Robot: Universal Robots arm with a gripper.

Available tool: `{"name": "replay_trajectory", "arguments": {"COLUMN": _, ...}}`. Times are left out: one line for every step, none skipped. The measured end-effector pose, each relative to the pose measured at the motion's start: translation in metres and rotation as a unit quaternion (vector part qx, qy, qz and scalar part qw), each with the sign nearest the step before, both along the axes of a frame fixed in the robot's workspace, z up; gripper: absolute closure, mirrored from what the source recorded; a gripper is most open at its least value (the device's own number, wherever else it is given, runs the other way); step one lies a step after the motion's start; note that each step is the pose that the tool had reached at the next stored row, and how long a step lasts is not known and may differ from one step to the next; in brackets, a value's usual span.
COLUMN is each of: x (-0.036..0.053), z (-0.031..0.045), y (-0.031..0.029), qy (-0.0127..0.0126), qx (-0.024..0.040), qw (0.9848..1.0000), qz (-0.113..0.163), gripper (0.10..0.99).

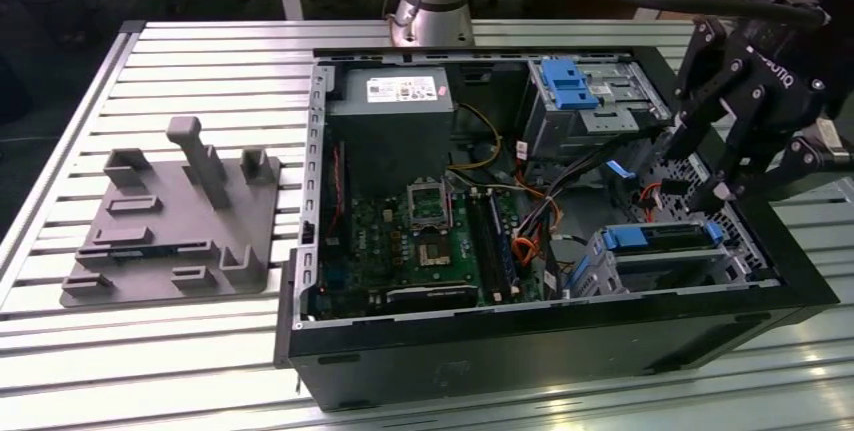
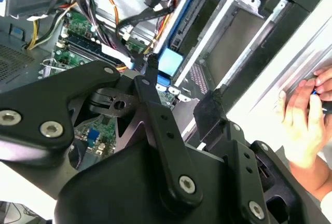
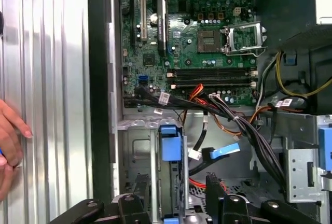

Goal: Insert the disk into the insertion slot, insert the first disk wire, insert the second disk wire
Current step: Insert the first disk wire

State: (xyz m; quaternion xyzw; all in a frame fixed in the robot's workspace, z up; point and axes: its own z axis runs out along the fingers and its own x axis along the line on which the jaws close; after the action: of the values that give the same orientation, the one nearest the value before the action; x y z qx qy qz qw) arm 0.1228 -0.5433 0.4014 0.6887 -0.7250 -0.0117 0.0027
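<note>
Blue-framed disk (image 3: 170, 149) sat in the metal slot (image 1: 674, 269); the end effector (image 3: 176, 190) hung open astride it, holding nothing; the blue-plugged wire (image 3: 224, 151) lay just beside.

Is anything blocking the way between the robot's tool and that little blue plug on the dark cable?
Nothing visible does. In the first wrist view the blue plug lies free just beside the open tool; the dark cable bundle runs alongside, not between.
</note>
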Motion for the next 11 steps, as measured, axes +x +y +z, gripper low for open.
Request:
{"name": "replay_trajectory", "arguments": {"x": 0.0006, "z": 0.0001, "y": 0.0032, "qy": 0.0, "qx": -0.0004, "qw": 1.0, "qz": 0.0, "gripper": 0.529}}
{"name": "replay_trajectory", "arguments": {"x": 0.0012, "z": 0.0, "y": 0.0062, "qy": 0.0, "qx": -0.0005, "qw": 1.0, "qz": 0.0, "gripper": 0.529}}
{"name": "replay_trajectory", "arguments": {"x": 0.0018, "z": -0.0001, "y": 0.0092, "qy": 0.0, "qx": -0.0006, "qw": 1.0, "qz": 0.0, "gripper": 0.529}}
{"name": "replay_trajectory", "arguments": {"x": 0.0023, "z": -0.0002, "y": 0.0124, "qy": 0.0, "qx": -0.0008, "qw": 1.0, "qz": 0.0, "gripper": 0.529}}
{"name": "replay_trajectory", "arguments": {"x": 0.0027, "z": -0.0001, "y": 0.0165, "qy": 0.0, "qx": -0.0012, "qw": 1.0, "qz": 0.0, "gripper": 0.529}}
{"name": "replay_trajectory", "arguments": {"x": 0.003, "z": -0.0001, "y": 0.0211, "qy": 0.0, "qx": -0.0016, "qw": 1.0, "qz": 0.0, "gripper": 0.529}}
{"name": "replay_trajectory", "arguments": {"x": 0.0033, "z": -0.0002, "y": 0.0256, "qy": 0.0, "qx": -0.0023, "qw": 1.0, "qz": 0.0, "gripper": 0.529}}
{"name": "replay_trajectory", "arguments": {"x": 0.0036, "z": -0.0002, "y": 0.03, "qy": 0.0, "qx": -0.0032, "qw": 1.0, "qz": 0.0, "gripper": 0.529}}
{"name": "replay_trajectory", "arguments": {"x": 0.0042, "z": -0.0004, "y": 0.033, "qy": 0.0, "qx": -0.0046, "qw": 1.0, "qz": 0.0, "gripper": 0.529}}
{"name": "replay_trajectory", "arguments": {"x": 0.0054, "z": -0.0006, "y": 0.0336, "qy": 0.0, "qx": -0.0061, "qw": 1.0, "qz": -0.002, "gripper": 0.529}}
{"name": "replay_trajectory", "arguments": {"x": 0.0059, "z": -0.0008, "y": 0.0337, "qy": 0.0, "qx": -0.007, "qw": 1.0, "qz": -0.005, "gripper": 0.529}}
